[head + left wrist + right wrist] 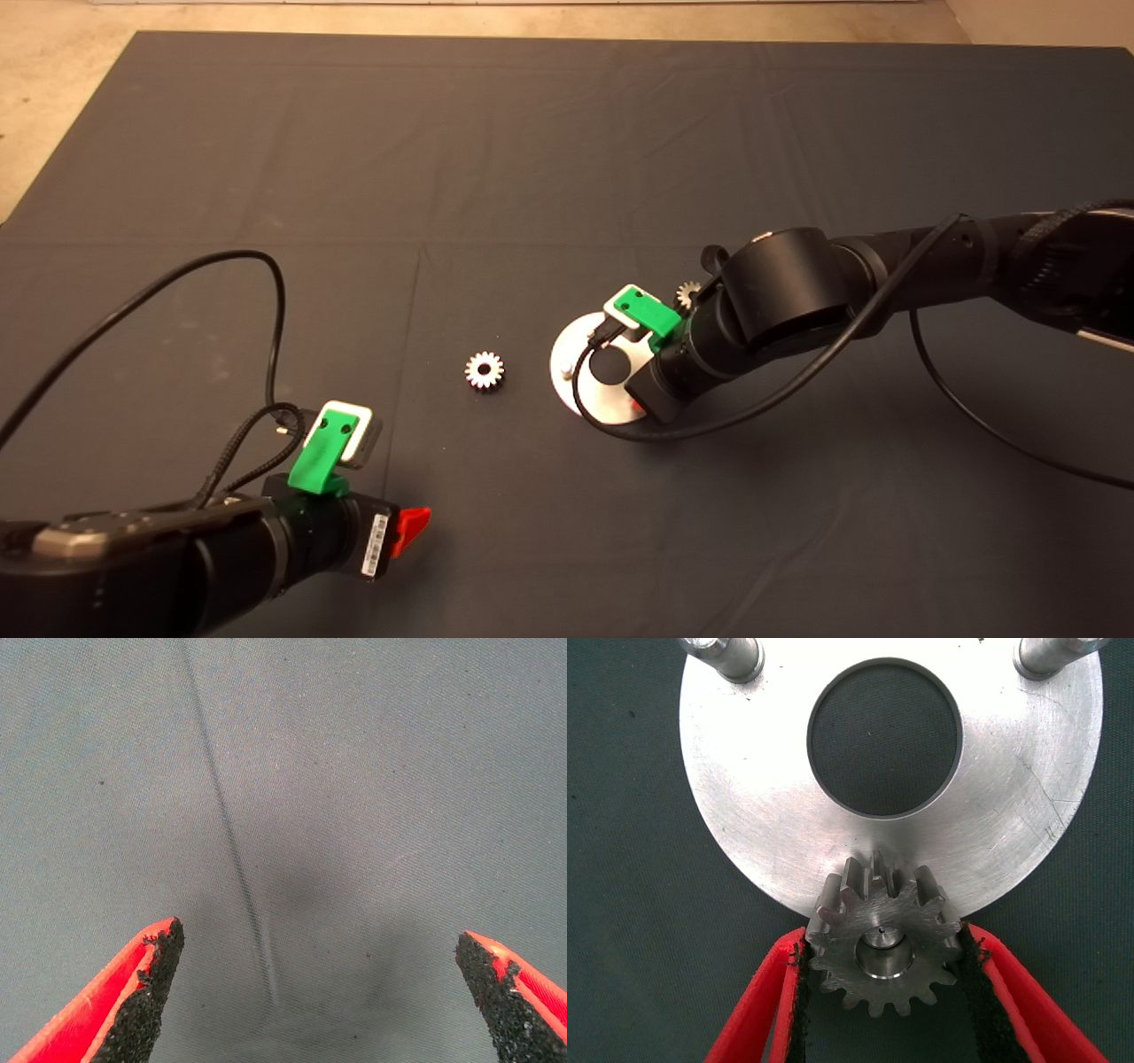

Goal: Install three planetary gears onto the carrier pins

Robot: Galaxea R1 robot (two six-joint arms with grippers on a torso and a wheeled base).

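Both arms are matte black, built of thick cylindrical segments. The left arm (133,567) carries a grey metal plate on its upper side and a white barcode label (376,543) near the wrist. Each wrist bears a bright green bracket (326,450) with two small holes, clipped over a white-framed camera block. Thin black cables (266,292) loop from these brackets; one on the left is braided. The fingers (124,992) are red wedges faced with rough, black, gritty pads (976,992).
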